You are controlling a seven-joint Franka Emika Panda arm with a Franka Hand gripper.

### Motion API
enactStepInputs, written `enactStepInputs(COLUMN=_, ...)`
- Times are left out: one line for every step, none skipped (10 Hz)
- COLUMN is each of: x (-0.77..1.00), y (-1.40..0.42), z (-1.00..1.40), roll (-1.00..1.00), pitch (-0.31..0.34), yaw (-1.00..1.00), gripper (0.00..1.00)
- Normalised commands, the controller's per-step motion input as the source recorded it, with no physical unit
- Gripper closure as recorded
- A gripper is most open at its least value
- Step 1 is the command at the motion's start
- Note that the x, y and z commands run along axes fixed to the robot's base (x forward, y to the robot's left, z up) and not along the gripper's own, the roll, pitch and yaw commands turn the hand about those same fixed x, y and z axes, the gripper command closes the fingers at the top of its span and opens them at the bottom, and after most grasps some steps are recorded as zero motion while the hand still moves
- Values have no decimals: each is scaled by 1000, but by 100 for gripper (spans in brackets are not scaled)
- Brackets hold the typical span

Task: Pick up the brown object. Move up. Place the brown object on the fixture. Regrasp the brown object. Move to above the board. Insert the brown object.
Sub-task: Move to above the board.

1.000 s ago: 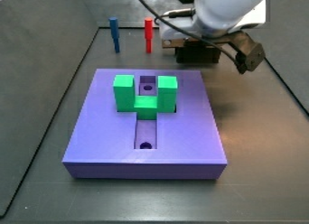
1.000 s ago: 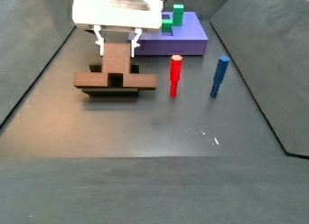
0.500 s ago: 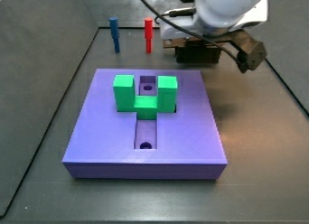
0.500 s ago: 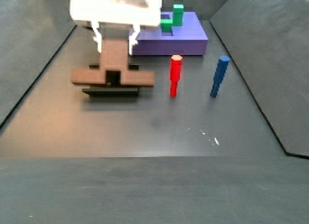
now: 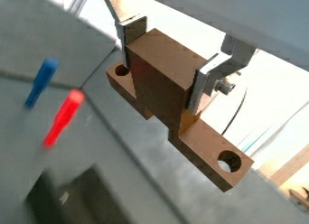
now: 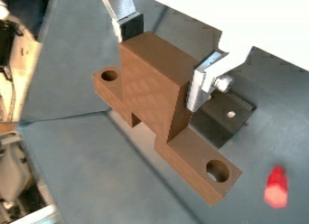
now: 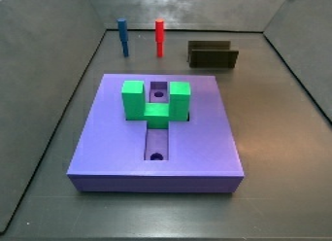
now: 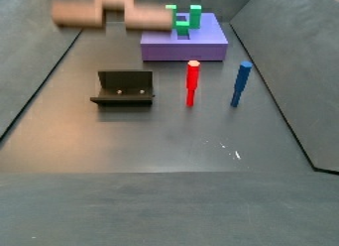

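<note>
High at the far left, gripper [image 5: 176, 67] clamps the brown object [image 8: 113, 12] clear of the empty fixture [image 8: 123, 88]. I judge regrasp done; board [image 8: 199, 47] approach and insertion remain.

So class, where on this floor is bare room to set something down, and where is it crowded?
Bare floor lies in front of the dark box-like fixture and the red peg. The far end is crowded by the purple board, the blue peg and that fixture. The gripper holds the brown T-shaped piece overhead.

Matt plastic brown object [image 5: 169, 79], silver metal gripper [image 5: 176, 58] fingers
</note>
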Motion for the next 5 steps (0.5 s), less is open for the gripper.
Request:
enactStepInputs(x=-15, y=10, z=955, roll=-12, pitch=44, yaw=25, gripper=100)
enactStepInputs(x=-5, y=-1, z=702, roll=-4, pitch=51, yaw=29, gripper=100)
enactStepInputs(x=24, y=-11, z=343, roll=1, pitch=63, yaw=31, gripper=100)
enactStepInputs(x=31, y=-14, z=221, roll=-8, pitch=75, yaw=31, gripper=100)
enactStepInputs(x=-871, y=-1400, z=279, roll=-1000, pitch=119, yaw=-162, gripper=100)
